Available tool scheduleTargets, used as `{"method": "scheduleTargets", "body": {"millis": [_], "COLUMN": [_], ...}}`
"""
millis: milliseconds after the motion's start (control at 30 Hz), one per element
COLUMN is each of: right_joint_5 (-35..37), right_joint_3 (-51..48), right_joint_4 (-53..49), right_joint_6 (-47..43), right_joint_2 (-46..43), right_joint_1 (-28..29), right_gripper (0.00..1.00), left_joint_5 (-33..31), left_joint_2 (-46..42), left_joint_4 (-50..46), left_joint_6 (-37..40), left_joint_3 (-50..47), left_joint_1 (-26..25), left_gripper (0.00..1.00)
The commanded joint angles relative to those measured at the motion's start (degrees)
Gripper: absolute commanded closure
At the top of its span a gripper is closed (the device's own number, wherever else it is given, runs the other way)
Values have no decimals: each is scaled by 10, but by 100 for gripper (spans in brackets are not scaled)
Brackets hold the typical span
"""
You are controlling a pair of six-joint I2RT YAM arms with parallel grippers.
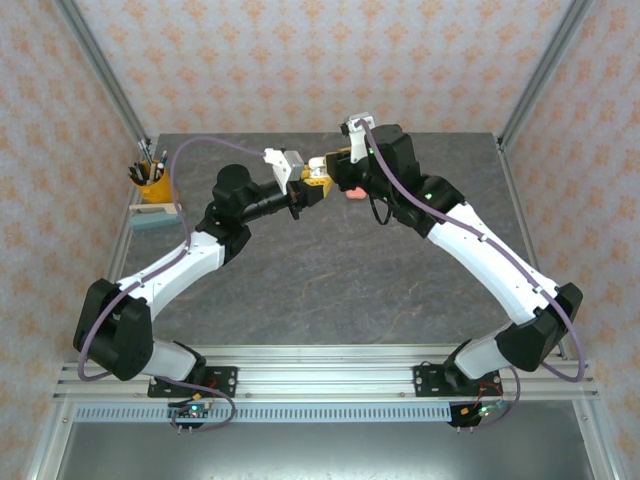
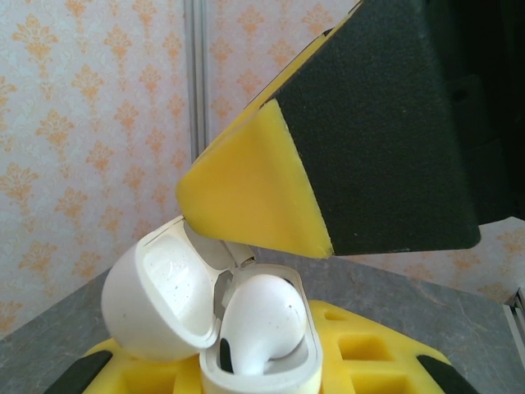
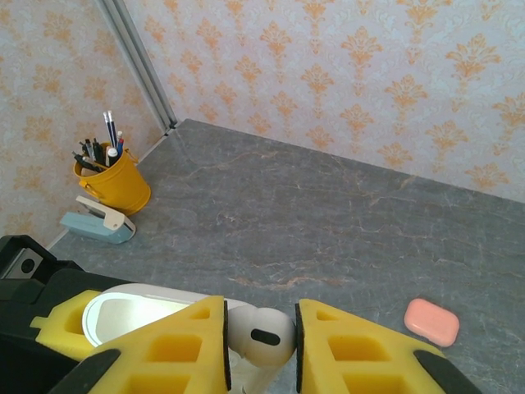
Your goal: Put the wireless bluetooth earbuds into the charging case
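Left gripper [image 2: 246,373] clamps open case [image 2: 164,304], right gripper [image 3: 261,351] hovers just above earbud [image 3: 262,331] inside, pink case [image 3: 431,322] nearby

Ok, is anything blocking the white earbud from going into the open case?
Nothing visible. The charging case stands with its lid open, and the white earbud, just below the right gripper, sits partly inside.

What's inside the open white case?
One white earbud, head sticking up. Its stem is hidden down in the case, and I can't see whether a second bud is there.

White earbud [image 3: 261,336], white case [image 2: 156,304] — second case [image 3: 431,322] perhaps coral-pink.
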Motion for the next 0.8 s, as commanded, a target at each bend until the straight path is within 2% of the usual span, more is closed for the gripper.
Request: {"method": "scheduleTargets", "body": {"millis": [0, 367, 767], "right_joint_5": [9, -4, -56], "right_joint_3": [-9, -20, -50], "right_joint_4": [9, 14, 34], "right_joint_6": [-2, 5, 6], "right_joint_2": [-5, -2, -18], "right_joint_1": [-2, -2, -1], "right_gripper": [77, 77, 78], "left_joint_5": [0, -8, -29], "left_joint_2": [-11, -9, -4], "left_joint_4": [23, 35, 54], "left_joint_6": [4, -4, -8], "left_joint_3": [23, 26, 24], "left_joint_1": [-6, -6, -6], "left_gripper": [100, 100, 100]}}
